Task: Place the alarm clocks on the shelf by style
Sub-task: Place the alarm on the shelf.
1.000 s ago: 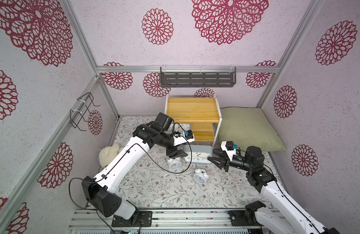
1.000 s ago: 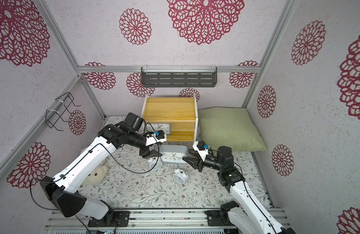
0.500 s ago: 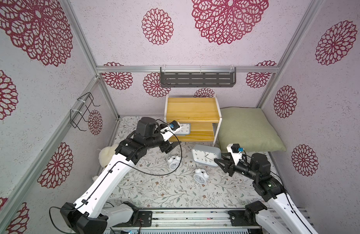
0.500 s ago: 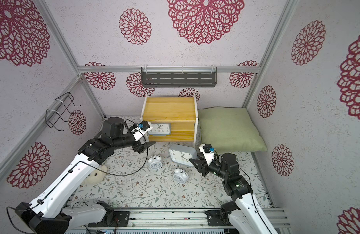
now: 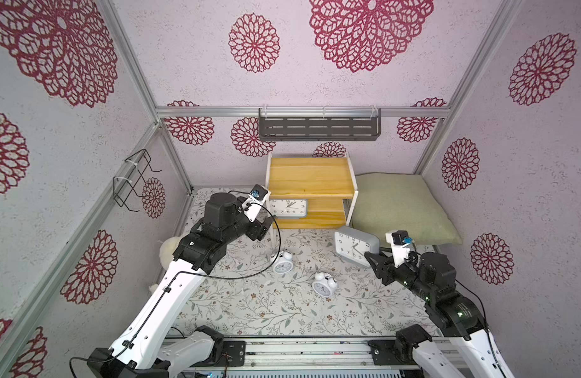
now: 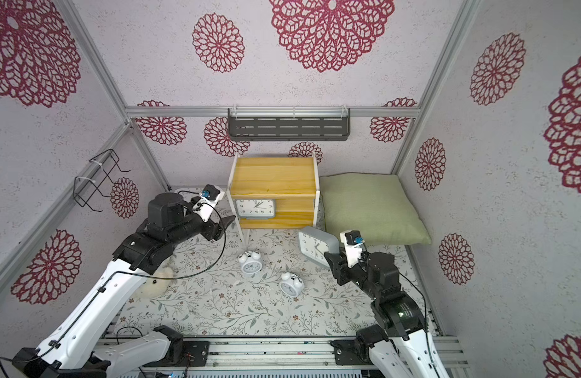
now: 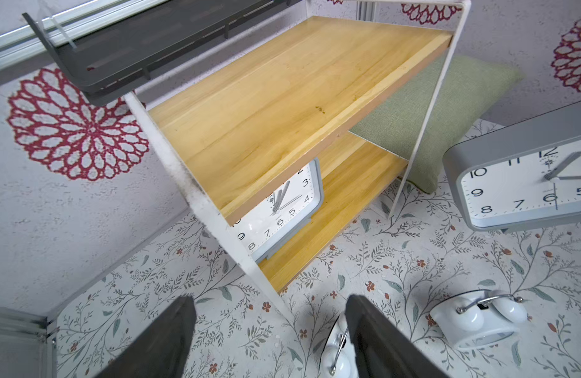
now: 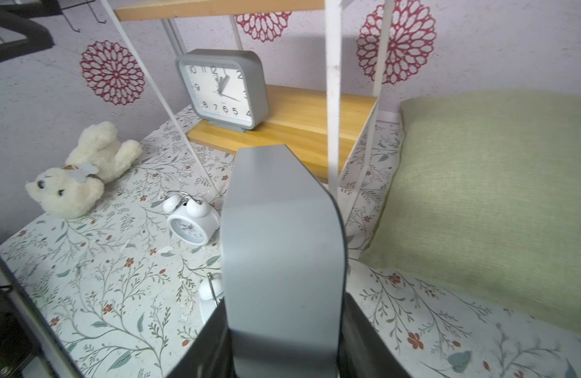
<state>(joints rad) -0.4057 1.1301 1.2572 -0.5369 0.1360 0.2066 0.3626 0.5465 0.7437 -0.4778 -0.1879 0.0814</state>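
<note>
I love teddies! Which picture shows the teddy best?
The right wrist view: the whole teddy lies there, face and paws clear. In both top views the left arm hides most of it, leaving only bits of cream fur. The left wrist view misses it.

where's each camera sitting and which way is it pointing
Top views: high at the front, looking down and back at the shelf; left arm and right arm show.
Left wrist: behind the open left pincer, facing the shelf; only its fingers show.
Right wrist: behind the right pincer, facing the shelf past the held grey clock.
Shared: every view shows the shelved grey clock.
</note>
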